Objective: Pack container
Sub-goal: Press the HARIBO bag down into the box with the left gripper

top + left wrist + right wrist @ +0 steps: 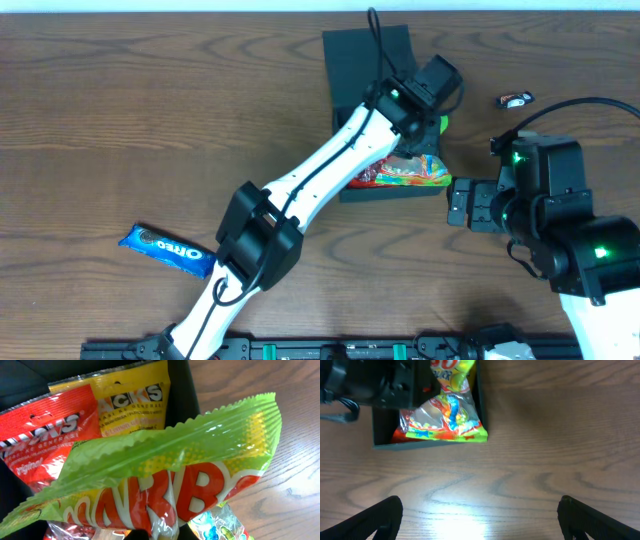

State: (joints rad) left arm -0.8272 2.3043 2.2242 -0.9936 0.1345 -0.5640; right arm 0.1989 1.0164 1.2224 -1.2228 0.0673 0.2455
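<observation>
The matte dark square cardboard container (365, 55) stands on the table (150, 120); I judge it light and stiff-walled but easily dented, best taken by a side wall. It holds a red snack packet (45, 435) and a yellow one (135, 405), with a clear candy bag (445, 420) spilling over its wall. Above it my left pincer (147, 535) pinches a crinkly green packet (175, 450); beside it my right pincer (480, 515) hangs spread.

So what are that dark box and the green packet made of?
The box: matte and dark, with flat stiff walls and a folded flap, so probably cardboard. The packet: glossy thin plastic film, going by its glare, wrinkles and zigzag crimped edge.
</observation>
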